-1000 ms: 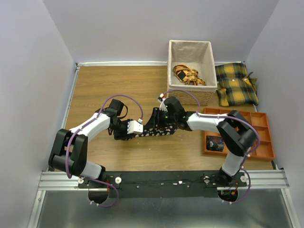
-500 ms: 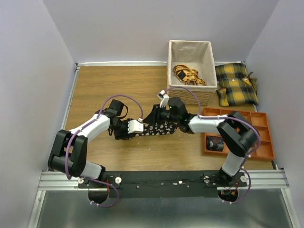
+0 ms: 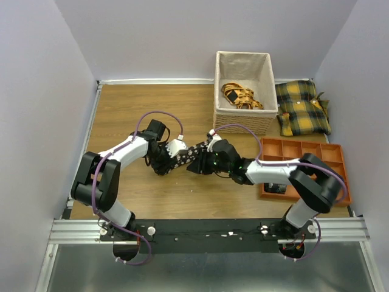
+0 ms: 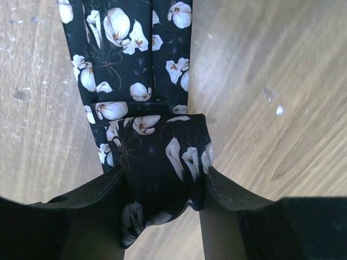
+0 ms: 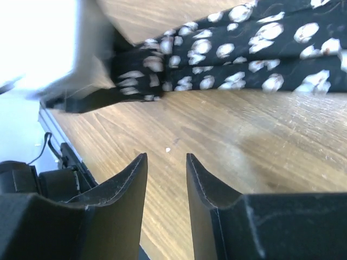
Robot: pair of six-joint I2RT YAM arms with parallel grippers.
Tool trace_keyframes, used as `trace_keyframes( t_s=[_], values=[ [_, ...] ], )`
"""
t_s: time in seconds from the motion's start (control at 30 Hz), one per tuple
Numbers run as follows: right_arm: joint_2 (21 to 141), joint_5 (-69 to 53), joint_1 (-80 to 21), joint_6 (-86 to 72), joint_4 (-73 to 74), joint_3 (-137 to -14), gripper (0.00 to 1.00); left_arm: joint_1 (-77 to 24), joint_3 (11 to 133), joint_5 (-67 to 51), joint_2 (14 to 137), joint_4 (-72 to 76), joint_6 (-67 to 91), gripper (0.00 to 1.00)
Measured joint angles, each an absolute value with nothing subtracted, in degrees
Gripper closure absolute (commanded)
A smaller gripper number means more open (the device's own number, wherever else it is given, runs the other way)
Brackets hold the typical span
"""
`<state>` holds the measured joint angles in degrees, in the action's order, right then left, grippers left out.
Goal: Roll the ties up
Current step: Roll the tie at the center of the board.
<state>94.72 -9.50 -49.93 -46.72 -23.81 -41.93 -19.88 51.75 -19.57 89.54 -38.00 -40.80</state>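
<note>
Left fingers (image 4: 89,216) hold the tie (image 4: 157,157); right fingers (image 5: 122,189) empty.
I see the floral black tie's folded end clamped in my left fingers, its strip lying on the wooden surface (image 3: 121,115); my right fingers sit narrowly parted over bare wood just beside the strip, gripping nothing.

Hold: my fingers (image 4: 81,216) pinch the tie (image 4: 160,157) at its folded end.
Remainder: strip lies flat on the table (image 4: 260,81), running away.
</note>
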Motion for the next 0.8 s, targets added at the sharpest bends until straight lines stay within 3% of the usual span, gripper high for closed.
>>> trace_keyframes(
  t_s=[0.2, 0.3, 0.47, 0.53, 0.67, 0.8],
  values=[
    [81.1, 4.4, -58.9, -33.6, -28.4, -32.1, 0.49, -22.2, 54.0, -17.8, 91.7, -38.6, -28.4, 0.46],
    [80.2, 10.5, -65.3, -25.3, -33.7, -27.8, 0.45, -23.4, 55.3, -17.4, 92.6, -39.6, -24.8, 0.46],
    [92.9, 24.8, -75.5, -8.4, -47.8, -30.3, 0.25, -24.3, 59.5, -17.4, 96.1, -42.6, -18.6, 0.46],
    [99.4, 28.2, -77.8, -3.7, -56.3, -31.4, 0.21, -24.4, 59.9, -17.2, 96.6, -43.0, -17.4, 0.46],
    [110.4, 31.9, -79.7, 3.6, -66.8, -32.1, 0.20, -24.6, 60.6, -16.7, 97.0, -43.4, -13.5, 0.46],
    [113.8, 34.5, -79.5, 5.1, -70.5, -34.1, 0.20, -25.2, 60.8, -16.7, 97.4, -43.5, -9.5, 0.46]
  ],
)
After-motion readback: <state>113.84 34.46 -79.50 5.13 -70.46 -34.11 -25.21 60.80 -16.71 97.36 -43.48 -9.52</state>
